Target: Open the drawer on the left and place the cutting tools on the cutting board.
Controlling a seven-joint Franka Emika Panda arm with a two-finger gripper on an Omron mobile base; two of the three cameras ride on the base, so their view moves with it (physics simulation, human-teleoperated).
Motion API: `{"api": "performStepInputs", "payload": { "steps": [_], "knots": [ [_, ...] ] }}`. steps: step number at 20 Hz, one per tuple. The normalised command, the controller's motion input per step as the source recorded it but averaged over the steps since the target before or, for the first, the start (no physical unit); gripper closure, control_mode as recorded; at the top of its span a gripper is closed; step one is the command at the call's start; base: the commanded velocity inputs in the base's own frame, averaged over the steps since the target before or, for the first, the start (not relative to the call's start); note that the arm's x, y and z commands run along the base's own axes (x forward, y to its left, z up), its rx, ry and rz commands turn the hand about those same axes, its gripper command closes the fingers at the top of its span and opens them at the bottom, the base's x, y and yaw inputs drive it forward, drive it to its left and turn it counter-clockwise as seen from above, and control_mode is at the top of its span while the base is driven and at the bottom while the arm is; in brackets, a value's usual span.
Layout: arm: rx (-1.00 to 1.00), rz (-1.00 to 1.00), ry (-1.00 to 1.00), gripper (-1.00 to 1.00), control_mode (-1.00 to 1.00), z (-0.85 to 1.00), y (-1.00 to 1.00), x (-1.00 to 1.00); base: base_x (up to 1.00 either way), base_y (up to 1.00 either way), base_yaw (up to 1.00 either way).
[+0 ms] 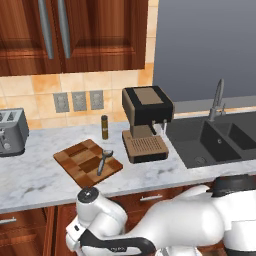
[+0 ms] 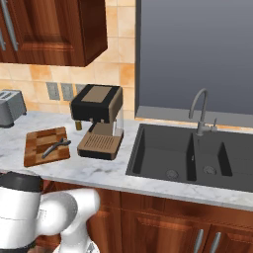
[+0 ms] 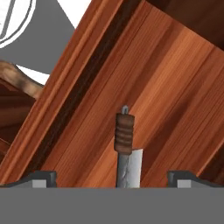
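Note:
In the hand view I look down into the red-brown wooden drawer point(image 3: 166, 87). A small cleaver point(image 3: 124, 144) lies on its floor, with its ribbed dark handle pointing away and its silver blade nearest me. My gripper point(image 3: 111, 178) hangs open just above the blade, one fingertip on each side and nothing between them. On the marble counter sits the patchwork cutting board point(image 1: 75, 156) point(image 2: 37, 141). A slim grey metal tool point(image 1: 104, 160) point(image 2: 55, 147) lies across it.
A coffee machine point(image 1: 146, 122) stands right of the board, with a dark bottle point(image 1: 104, 127) behind the board. A toaster point(image 1: 11, 131) sits at the far left. A black sink point(image 1: 220, 140) with a faucet point(image 1: 216, 100) is on the right. Wall cabinets hang above.

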Motion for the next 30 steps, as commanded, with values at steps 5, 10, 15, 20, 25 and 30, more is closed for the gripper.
{"api": "performStepInputs", "payload": {
  "steps": [5, 10, 15, 20, 25, 30],
  "knots": [
    [0.0, 0.01, 0.03, -1.0, -1.0, -0.52, 0.0, -0.07, 0.0, 0.0, 0.0],
    [0.0, 0.0, 0.01, -1.0, -1.0, -0.39, 0.0, -0.08, 0.0, 0.0, 0.0],
    [0.0, 0.0, 0.0, -1.0, -1.0, -0.25, 0.01, -0.05, 0.0, 0.0, 0.0],
    [0.0, 0.0, 0.0, -1.0, -1.0, -0.03, 0.14, 0.0, 0.0, 0.0, 0.0],
    [0.0, 0.0, 0.0, -1.0, -1.0, -0.07, 0.27, 0.0, 0.0, 0.0, 0.0],
    [0.0, 0.0, 0.0, -1.0, -1.0, -0.15, 0.13, 0.0, 0.0, 0.0, 0.0]
  ]
}}
